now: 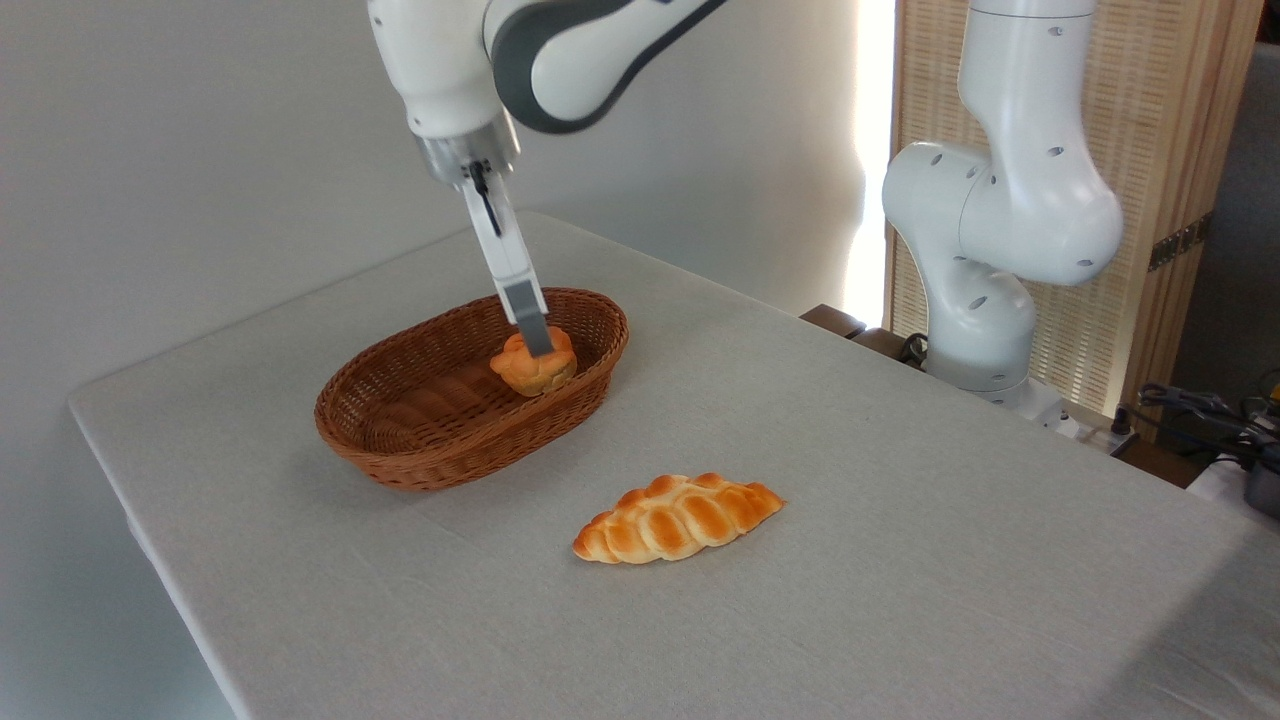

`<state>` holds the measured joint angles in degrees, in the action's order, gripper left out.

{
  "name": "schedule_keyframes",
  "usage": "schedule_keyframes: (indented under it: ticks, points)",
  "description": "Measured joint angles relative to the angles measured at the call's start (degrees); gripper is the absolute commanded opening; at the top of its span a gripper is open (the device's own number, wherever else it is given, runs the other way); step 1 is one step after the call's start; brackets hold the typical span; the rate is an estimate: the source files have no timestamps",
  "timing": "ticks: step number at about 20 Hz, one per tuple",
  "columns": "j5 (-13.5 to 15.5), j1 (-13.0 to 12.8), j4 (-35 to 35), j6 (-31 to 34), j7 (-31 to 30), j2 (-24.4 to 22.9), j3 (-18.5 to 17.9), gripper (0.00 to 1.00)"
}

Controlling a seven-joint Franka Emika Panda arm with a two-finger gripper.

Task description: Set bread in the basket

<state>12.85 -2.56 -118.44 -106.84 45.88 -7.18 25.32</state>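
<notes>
The end effector [535,340] reaches down into the basket, its fingers open at the bread [535,368], a lumpy golden bun low inside the far end, now released. The oval wicker basket [440,450] sits near the counter's [900,560] far-left edge.

Sharp, evenly daylit; window glare blows out behind the table [900,560].
</notes>
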Motion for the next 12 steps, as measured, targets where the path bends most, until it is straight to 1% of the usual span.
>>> schedule_keyframes:
  ticks: [3, 5, 7, 9, 10, 12]
  points:
    - [0.00, 0.24, 6.52, 2.90, 0.01, -0.26, -4.54, 1.00]
    - [0.00, 0.52, 11.27, 4.46, 0.04, -0.25, -8.38, 1.00]
    - [0.00, 0.75, 14.28, 5.09, 0.04, -0.18, -11.67, 1.00]
    - [-0.07, 0.82, 15.86, 5.85, 0.04, -0.06, -14.40, 1.00]
    - [-0.72, 0.84, 16.78, 7.09, 0.08, 0.09, -15.62, 1.00]
    - [-3.41, 0.86, 19.24, 10.50, 0.11, 0.78, -17.45, 1.00]
